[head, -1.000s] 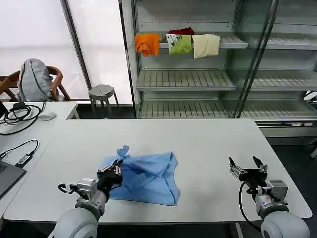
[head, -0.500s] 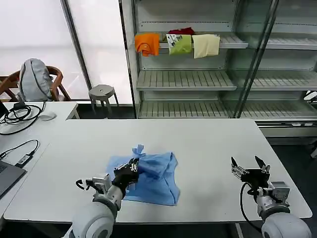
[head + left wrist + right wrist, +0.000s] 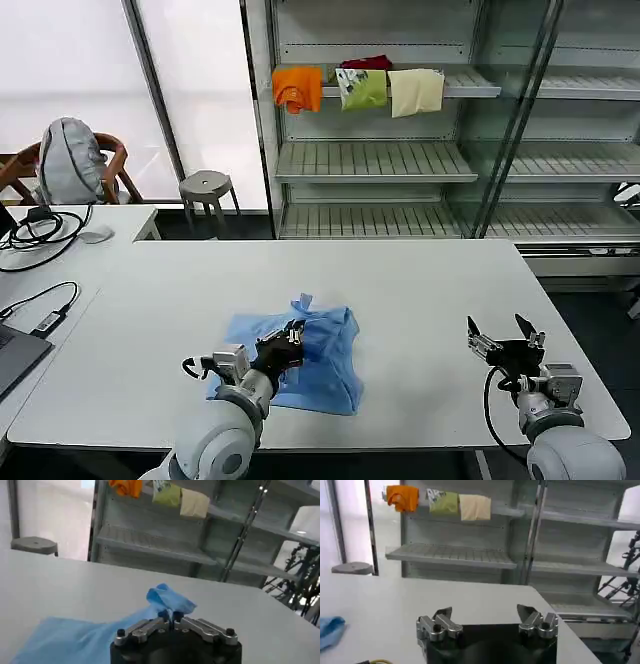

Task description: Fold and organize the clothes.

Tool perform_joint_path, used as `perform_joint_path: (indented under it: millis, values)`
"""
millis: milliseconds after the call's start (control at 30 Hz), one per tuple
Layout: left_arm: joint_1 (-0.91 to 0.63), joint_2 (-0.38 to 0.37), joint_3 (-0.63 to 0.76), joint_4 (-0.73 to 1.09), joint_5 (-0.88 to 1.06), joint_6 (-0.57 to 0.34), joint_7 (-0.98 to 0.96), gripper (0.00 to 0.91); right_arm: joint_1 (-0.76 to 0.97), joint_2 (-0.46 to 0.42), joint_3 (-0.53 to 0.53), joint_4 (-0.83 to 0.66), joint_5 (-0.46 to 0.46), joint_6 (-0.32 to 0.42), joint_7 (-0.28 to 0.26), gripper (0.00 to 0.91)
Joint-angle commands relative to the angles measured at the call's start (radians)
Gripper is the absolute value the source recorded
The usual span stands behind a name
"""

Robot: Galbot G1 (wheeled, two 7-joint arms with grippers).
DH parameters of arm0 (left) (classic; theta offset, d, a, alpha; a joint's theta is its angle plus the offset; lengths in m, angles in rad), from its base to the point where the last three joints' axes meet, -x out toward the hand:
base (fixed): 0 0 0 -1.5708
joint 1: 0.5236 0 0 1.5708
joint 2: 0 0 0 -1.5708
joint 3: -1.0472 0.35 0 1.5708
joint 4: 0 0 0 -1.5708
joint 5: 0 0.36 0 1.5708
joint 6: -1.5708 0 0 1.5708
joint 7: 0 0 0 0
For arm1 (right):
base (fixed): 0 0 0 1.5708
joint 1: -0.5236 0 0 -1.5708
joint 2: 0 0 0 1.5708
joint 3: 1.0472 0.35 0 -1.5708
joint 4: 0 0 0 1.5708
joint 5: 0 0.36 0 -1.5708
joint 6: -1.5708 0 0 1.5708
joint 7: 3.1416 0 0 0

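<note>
Light-blue T-shirt (image 3: 300, 355) lies bunched near the table's (image 3: 420, 290) front edge, one flap pinched in the closed left gripper (image 3: 288, 338) and lifted across it, seemingly to lay a fold, while the right gripper (image 3: 502, 335) waits apart, fingers spread.

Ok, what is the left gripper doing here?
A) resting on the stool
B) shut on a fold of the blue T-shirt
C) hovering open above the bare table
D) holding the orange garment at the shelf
B: the left gripper is pinched shut on a raised fold of the T-shirt.
</note>
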Motion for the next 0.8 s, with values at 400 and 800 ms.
perform_joint_path:
  millis: [400,800]
  values:
    - [-0.061,-0.039,0.052,0.085,-0.005,-0.026,-0.018,0.02,0.0,-0.003,0.01,-0.001,-0.005,0.002,-0.003,0.907]
    - [-0.043,-0.042,0.069,0.076,-0.004,-0.014,-0.01,0.02,0.006,-0.006,0.008,-0.005,-0.004,0.002,-0.004,0.907]
